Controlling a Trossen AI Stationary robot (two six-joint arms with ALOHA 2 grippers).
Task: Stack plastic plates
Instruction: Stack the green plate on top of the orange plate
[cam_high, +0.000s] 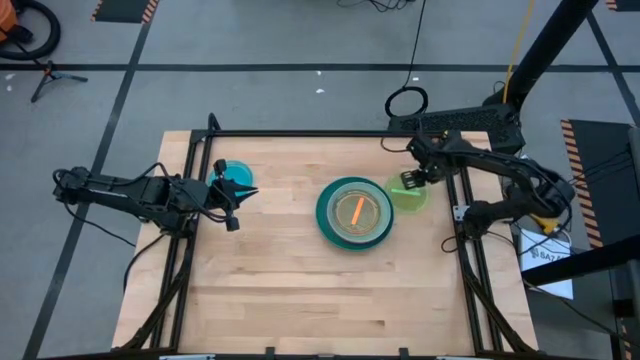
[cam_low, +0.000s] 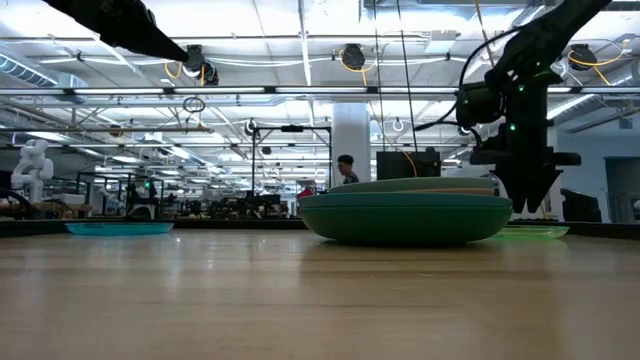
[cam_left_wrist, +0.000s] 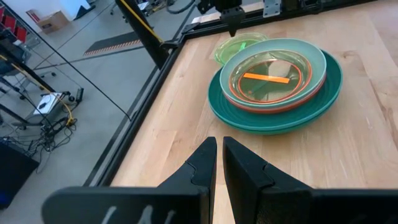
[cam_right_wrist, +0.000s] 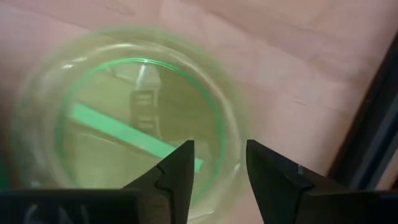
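A stack of plastic plates (cam_high: 352, 212) sits mid-table. A large teal plate (cam_left_wrist: 329, 87) is at the bottom, with red-orange and pale mint ones nested in it and an orange strip (cam_left_wrist: 266, 78) showing in the middle. A small lime plate (cam_high: 412, 196) lies flat on the wood just right of the stack. My right gripper (cam_right_wrist: 219, 163) hangs open above the lime plate's rim, pointing down, clear of it in the low view (cam_low: 524, 205). A small blue plate (cam_high: 237, 177) lies at the far left. My left gripper (cam_left_wrist: 219, 155) hovers shut beside it, holding nothing.
Black frame rails (cam_high: 190, 190) run along the table's left and right edges, the right one (cam_high: 462, 200) a little to the right of the lime plate. Bare wood (cam_high: 320, 300) stretches toward the near edge. A person (cam_low: 346, 168) stands far off in the room behind.
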